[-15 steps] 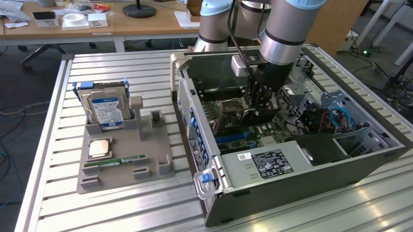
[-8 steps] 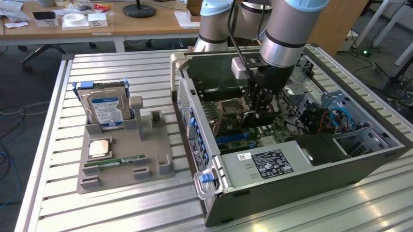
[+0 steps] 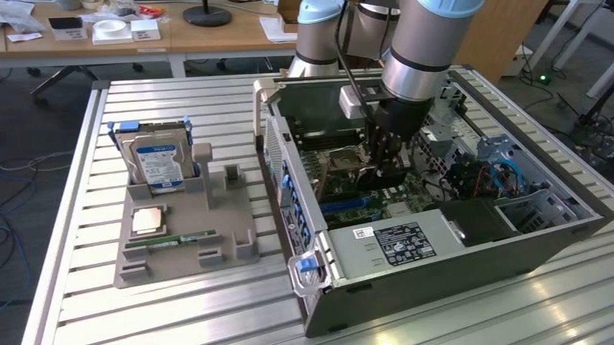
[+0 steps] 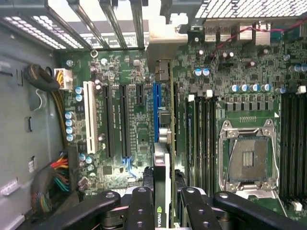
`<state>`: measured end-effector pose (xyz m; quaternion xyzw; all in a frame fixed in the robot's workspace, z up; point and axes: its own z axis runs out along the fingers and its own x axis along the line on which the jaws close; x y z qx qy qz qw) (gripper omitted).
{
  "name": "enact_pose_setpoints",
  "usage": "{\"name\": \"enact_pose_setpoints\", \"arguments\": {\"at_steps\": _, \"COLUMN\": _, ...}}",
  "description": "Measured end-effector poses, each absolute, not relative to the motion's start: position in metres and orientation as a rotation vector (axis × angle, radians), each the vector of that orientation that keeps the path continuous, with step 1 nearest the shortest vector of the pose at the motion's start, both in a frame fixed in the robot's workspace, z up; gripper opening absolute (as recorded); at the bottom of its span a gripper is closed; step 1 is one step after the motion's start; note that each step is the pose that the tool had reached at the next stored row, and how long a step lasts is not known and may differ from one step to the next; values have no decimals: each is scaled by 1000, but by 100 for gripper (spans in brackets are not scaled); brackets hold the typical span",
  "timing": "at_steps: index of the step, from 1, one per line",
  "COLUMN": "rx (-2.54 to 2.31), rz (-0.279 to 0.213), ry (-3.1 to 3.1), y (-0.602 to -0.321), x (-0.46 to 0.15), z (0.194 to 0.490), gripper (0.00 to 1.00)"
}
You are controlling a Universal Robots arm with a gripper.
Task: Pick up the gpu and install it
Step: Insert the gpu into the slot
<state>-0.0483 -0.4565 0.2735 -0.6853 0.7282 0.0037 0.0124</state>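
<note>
Claw: the gripper is clamped on the gpu, one finger on each face of the card, which is seen edge-on with a green logo between the fingers.
Gpu: it is held upright inside the computer case, over the motherboard, with its tan end bracket towards the case's slotted rear wall.
Slot: the card's lower edge runs just beside the long blue slot; I cannot tell whether it touches the slot or hangs above it.
Done: by my reading the pick-up is finished and the card has been carried into the case.
Left: seating the card and letting go, since the grip is on and nothing shows it pressed home.
Neighbours: the bare processor socket lies on the card's far side from the blue slot. In the exterior view the power supply sits at five o'clock of the claw.
Arm: in the exterior view it comes down into the case from twelve o'clock.
Surface: a slatted metal table carries the case. At nine o'clock of the case a grey parts tray holds a blue-labelled hard drive and a green memory stick.
Room: wooden desks with papers stand at eleven o'clock, and cables lie on the floor at the exterior view's right.
</note>
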Motion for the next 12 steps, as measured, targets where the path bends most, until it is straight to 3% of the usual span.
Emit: {"name": "enact_pose_setpoints", "arguments": {"at_steps": 12, "rx": -2135, "rz": 11, "ry": 2270, "y": -460, "x": -57, "z": 274, "gripper": 26}}
